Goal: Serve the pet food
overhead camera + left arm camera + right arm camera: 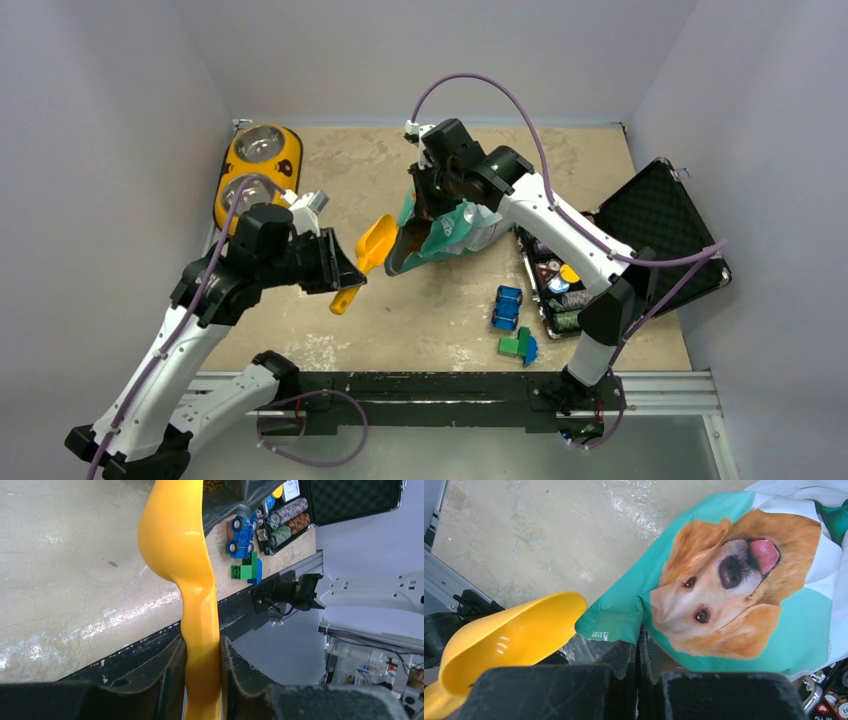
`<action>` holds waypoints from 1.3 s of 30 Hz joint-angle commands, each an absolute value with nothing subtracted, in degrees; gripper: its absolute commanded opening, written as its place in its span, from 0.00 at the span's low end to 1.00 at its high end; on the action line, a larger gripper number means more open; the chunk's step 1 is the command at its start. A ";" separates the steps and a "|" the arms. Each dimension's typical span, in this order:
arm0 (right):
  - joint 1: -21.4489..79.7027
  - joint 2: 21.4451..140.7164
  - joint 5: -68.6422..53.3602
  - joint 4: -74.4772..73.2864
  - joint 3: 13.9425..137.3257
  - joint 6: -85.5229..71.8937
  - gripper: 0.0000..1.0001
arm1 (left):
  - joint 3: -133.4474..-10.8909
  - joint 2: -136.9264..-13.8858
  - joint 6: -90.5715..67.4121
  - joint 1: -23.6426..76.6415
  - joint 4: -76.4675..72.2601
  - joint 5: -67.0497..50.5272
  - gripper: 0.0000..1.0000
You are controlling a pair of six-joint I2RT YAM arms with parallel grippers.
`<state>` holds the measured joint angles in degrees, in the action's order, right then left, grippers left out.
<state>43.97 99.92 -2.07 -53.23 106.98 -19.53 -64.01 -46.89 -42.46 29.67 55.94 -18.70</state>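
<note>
Some of the kibble is in sight inside the open mouth of the teal dog-food bag point(445, 232), which lies tilted near the middle of the table point(560, 165) with that mouth facing left. My right gripper point(640, 645) is pinched fully shut on the bag's upper lip, holding that mouth open. Just left of the bag, my left gripper point(202, 665) clamps the handle of the yellow scoop point(375, 245), jaws partly closed around it, with the scoop's bowl right at the bag's mouth. I cannot tell whether the bowl holds any food. Further left of the bag, well apart, stands the orange double bowl stand point(258, 170). To the bag's right lie a blue toy car point(507, 307), green and blue blocks point(519, 345) and an open chip case point(640, 245).

My worries: the thin lip could slip from the right jaws and collapse the mouth, or the scoop could push the bag away rather than enter. The long carry to the bowls risks spilling.
</note>
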 commanded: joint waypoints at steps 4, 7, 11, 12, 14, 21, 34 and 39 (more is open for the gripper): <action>42.71 98.48 3.37 -51.79 110.78 -15.98 0.00 | -74.10 -53.94 -35.46 29.40 66.40 -28.29 0.00; 42.69 98.11 3.04 -52.11 110.99 -15.82 0.00 | -74.13 -54.14 -36.51 29.44 66.57 -29.40 0.00; 42.71 96.64 1.73 -51.48 109.02 -16.00 0.00 | -75.00 -54.92 -38.03 29.52 68.83 -29.87 0.00; 42.71 96.33 1.55 -51.50 108.47 -16.02 0.00 | -75.02 -54.18 -38.80 29.53 68.62 -29.58 0.00; 42.71 95.59 0.76 -50.90 107.20 -16.29 0.00 | -75.03 -52.77 -40.18 29.58 66.97 -30.12 0.00; 43.01 95.29 0.27 -50.39 107.22 -16.39 0.00 | -80.35 -52.07 -41.04 30.17 73.06 -26.97 0.00; 45.72 95.35 0.26 -50.11 109.28 -15.52 0.00 | -82.41 -62.82 -37.83 30.23 68.67 -29.16 0.00; 45.88 94.26 0.25 -49.66 108.85 -15.24 0.00 | -81.63 -67.02 -40.22 30.06 68.03 -27.84 0.00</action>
